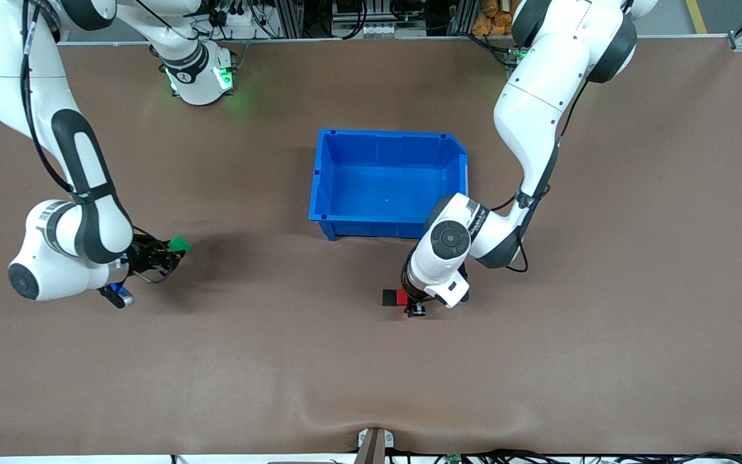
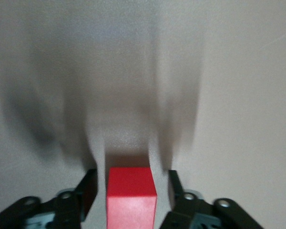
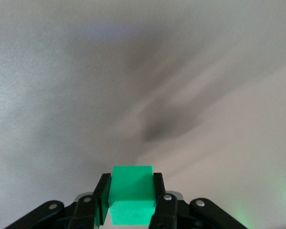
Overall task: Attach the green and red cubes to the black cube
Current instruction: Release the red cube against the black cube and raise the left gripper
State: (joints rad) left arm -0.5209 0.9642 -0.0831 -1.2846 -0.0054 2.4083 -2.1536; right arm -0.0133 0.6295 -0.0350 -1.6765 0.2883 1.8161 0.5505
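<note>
Black cube [image 1: 389, 297]: on the bench [image 1: 603, 322], touching the red cube [image 1: 401, 297], at the blue bin's [image 1: 326, 187] 6 o'clock.
Left hand [image 1: 413, 301]: low, fingers parted around the red cube with gaps.
Right hand [image 1: 166, 252]: toward the right arm's end, clamped on the green cube [image 1: 180, 243].

Brown table [image 1: 603, 322], blue bin [image 1: 387, 183], black cube [image 1: 389, 297], maybe w/ red cube [image 1: 402, 297]

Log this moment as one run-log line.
left gripper: open around small red cube beside black cube | right gripper: holding green cube
</note>
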